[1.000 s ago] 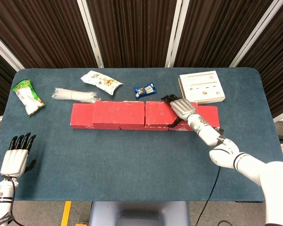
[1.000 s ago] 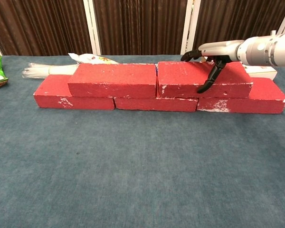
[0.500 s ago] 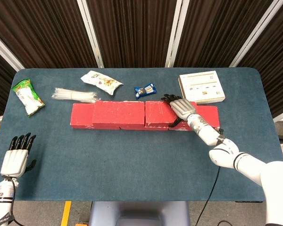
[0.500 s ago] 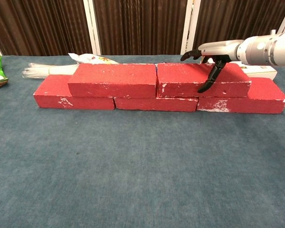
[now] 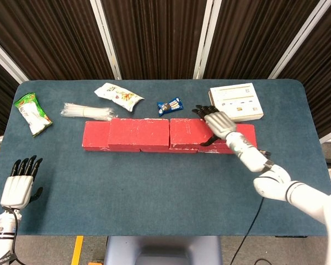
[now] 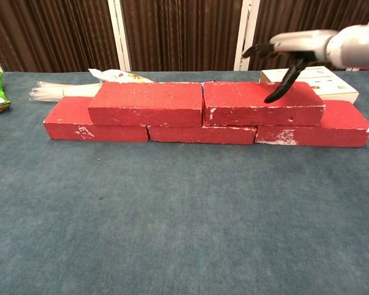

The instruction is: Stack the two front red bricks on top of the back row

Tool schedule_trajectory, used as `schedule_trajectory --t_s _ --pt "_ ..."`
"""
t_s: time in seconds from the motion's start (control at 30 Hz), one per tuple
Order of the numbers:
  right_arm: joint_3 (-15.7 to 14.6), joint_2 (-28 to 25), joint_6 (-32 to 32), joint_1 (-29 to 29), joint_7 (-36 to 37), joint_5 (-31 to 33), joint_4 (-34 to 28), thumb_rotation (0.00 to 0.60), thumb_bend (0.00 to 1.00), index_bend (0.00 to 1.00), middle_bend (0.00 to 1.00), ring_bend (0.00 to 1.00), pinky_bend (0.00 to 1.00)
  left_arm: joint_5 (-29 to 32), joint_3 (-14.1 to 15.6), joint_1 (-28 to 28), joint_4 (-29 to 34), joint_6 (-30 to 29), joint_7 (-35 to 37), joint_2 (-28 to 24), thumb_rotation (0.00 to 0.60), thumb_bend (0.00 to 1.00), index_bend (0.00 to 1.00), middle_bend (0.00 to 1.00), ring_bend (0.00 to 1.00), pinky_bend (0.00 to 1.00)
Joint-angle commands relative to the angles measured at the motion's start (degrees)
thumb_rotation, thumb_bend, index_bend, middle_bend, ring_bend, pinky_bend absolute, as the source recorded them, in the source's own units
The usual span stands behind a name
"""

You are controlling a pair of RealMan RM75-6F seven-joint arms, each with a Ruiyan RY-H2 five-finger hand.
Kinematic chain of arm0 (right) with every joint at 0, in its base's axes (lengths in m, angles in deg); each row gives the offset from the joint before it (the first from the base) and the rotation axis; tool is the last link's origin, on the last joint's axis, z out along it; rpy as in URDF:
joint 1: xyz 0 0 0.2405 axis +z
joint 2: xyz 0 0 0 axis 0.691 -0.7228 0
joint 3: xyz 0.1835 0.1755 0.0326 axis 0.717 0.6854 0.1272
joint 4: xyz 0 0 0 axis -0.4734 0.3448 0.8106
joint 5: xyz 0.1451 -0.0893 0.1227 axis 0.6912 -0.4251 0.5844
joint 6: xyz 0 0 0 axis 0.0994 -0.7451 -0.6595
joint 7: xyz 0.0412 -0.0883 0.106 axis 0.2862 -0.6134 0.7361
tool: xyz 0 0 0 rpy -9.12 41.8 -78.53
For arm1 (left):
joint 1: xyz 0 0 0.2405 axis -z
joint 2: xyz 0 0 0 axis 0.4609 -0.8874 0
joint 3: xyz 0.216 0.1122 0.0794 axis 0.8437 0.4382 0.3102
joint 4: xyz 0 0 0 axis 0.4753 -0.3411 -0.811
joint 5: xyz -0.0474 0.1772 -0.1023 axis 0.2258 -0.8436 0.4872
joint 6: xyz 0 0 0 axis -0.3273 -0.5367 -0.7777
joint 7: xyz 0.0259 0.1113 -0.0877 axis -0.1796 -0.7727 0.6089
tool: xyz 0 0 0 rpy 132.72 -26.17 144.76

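Observation:
Two red bricks lie on top of a lower row of red bricks: the left upper brick (image 6: pixel 146 103) (image 5: pixel 139 133) and the right upper brick (image 6: pixel 261 102) (image 5: pixel 190 132), end to end. The lower row (image 6: pixel 67 120) (image 5: pixel 95 135) spans the middle of the table. My right hand (image 6: pixel 292 49) (image 5: pixel 217 123) hovers above the right upper brick's middle, fingers spread and holding nothing. My left hand (image 5: pixel 20 184) rests open at the table's front left corner, away from the bricks.
Behind the bricks lie a white box (image 5: pixel 236 101) (image 6: pixel 323 83), a blue snack packet (image 5: pixel 170 105), a white snack bag (image 5: pixel 118 96), a clear plastic sleeve (image 5: pixel 88 112) and a green bag (image 5: pixel 32 114). Blue cloth (image 6: pixel 184 215) covers the front of the table.
My right hand has let go of the right upper brick and lifted up. The brick stays on the lower row. The left hand has not moved.

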Motion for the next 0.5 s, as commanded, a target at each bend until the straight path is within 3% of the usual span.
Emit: schedule_trajectory --t_s 0.03,0.1,0.2,0.3,0.43,0.5 --pt "-0.48 -5.18 -4.58 -3.91 0.42 -1.05 -3.29 0.600 0.03 0.00 0.00 0.00 0.14 -0.20 0.10 -0.03 0.29 -0.11 -0.07 -0.11 0.600 0.32 0.00 0.00 0.00 0.03" --pt "-1.04 -6.76 -5.96 -5.42 0.02 -1.15 -3.34 0.600 0.04 0.00 0.00 0.00 0.13 -0.47 0.22 -0.09 0.56 -0.34 -0.18 -0.17 0.600 0.32 0.00 0.00 0.00 0.03" --pt "-2.14 -8.22 -6.86 -7.54 -1.14 -0.59 -1.90 0.600 0.14 0.03 0.00 0.00 0.13 -0.95 0.42 -0.19 1.01 -0.76 -0.44 -0.22 0.600 0.32 0.00 0.00 0.00 0.03" --pt "-2.98 -7.37 -6.93 -8.94 -2.56 0.46 1.61 0.600 0.17 0.20 0.00 0.00 0.13 -1.22 0.58 -0.26 1.41 -0.94 -0.68 -0.23 0.600 0.32 0.00 0.00 0.00 0.03" --pt "-3.46 -6.40 -6.36 -9.46 -2.89 1.01 3.69 0.600 0.18 0.34 0.00 0.00 0.13 -1.31 0.65 -0.28 1.61 -0.98 -0.76 -0.22 0.600 0.32 0.00 0.00 0.00 0.03" --pt "-4.02 -2.91 -4.30 -10.10 -2.12 2.41 8.78 0.600 0.18 0.41 0.00 0.00 0.13 -1.65 0.93 -0.28 1.98 -0.97 -1.16 -0.12 0.600 0.32 0.00 0.00 0.00 0.03"
